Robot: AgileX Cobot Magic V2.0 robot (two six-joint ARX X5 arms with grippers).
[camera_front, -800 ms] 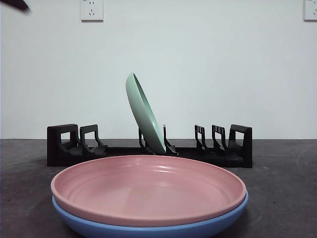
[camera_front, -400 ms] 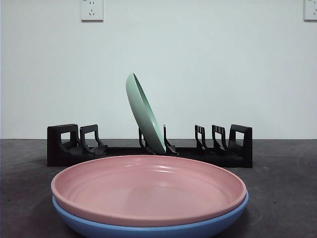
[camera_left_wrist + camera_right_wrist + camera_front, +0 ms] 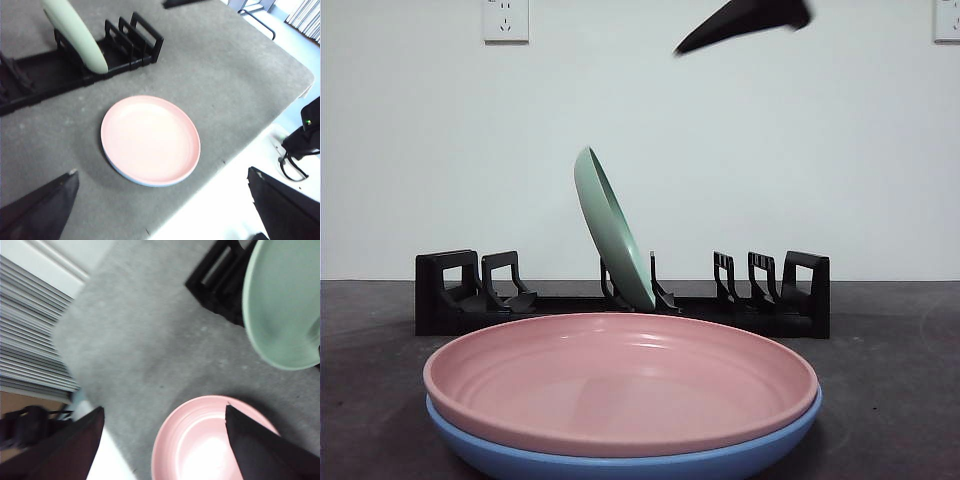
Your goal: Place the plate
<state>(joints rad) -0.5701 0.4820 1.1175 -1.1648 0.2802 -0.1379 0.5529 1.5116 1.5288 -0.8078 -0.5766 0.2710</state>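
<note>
Bench (image 3: 240, 75) surface is seen as grey, matte and slightly speckled, so little slip is expected under the stack. Across its far side a black plastic rack (image 3: 620, 300) of upright ribs is laid, with a green plate (image 3: 610, 230) leaned in a middle slot, smooth and thin-rimmed. Nearer, a pink plate (image 3: 620, 380) is nested in a blue plate (image 3: 620, 462), both round, glossy and shallow.

Risk is judged in that nesting: if the pink rim is pinched too low, the blue plate may be lifted or dragged with it. A glossy rim may also slip, and the leaning green plate could be knocked during slotting.

The right gripper (image 3: 160, 440) is hung above the pink plate, jaws wide apart and empty. The left gripper (image 3: 165, 210) is held higher, jaws likewise spread on nothing.
</note>
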